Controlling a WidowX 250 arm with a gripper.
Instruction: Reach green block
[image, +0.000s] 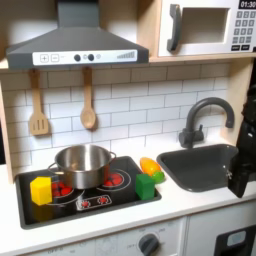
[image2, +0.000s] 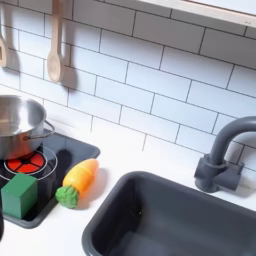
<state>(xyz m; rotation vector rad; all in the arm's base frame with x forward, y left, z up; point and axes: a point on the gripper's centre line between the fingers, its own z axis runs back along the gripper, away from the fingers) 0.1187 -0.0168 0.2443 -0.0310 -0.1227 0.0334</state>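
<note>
the green block (image: 146, 186) (image2: 19, 196) is sitting on the stove's (image: 60, 208) front corner nearest the sink (image: 200, 166), near the orange toy (image2: 77, 182). the gripper (image: 242, 172) is hanging over the sink's far edge; i cannot tell its jaw state.

In the second exterior view, the green block (image2: 20, 195) sits on the black stovetop (image2: 70, 150), just beside the orange-yellow toy piece (image2: 78, 180). The steel pot (image2: 18, 122) stands behind; the sink (image2: 150, 215) lies to the second exterior view's right.
</note>
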